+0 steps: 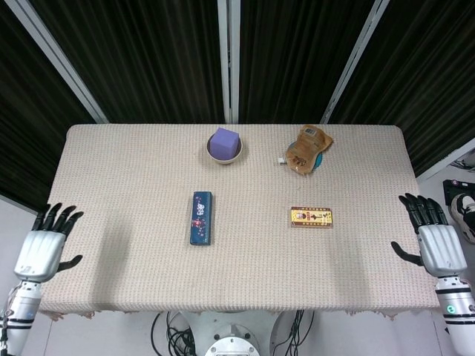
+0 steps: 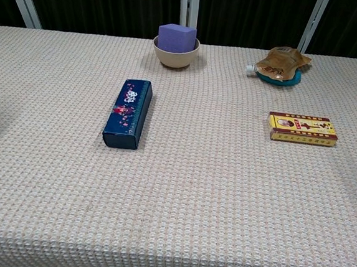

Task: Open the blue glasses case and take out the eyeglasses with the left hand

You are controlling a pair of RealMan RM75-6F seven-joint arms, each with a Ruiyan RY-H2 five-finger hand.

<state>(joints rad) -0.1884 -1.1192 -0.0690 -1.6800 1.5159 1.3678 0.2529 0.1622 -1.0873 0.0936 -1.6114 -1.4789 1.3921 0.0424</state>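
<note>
The blue glasses case (image 1: 201,217) is a long, narrow closed box with a small coloured picture on its lid. It lies left of the table's middle, its long side toward the far edge. The table (image 1: 119,185) has a beige woven cloth; behind it hang dark curtains. The left hand (image 1: 44,252) is at the left edge, fingers apart, holding nothing. The right hand (image 1: 434,241) at the right edge is the same.

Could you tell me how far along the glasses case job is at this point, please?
Nothing looks done yet: the blue glasses case lies closed on the table, with no eyeglasses visible. The left hand hangs open beside the table's left edge, holding nothing; the right hand is open too. Reaching, opening the case and taking out the glasses all remain.
</note>
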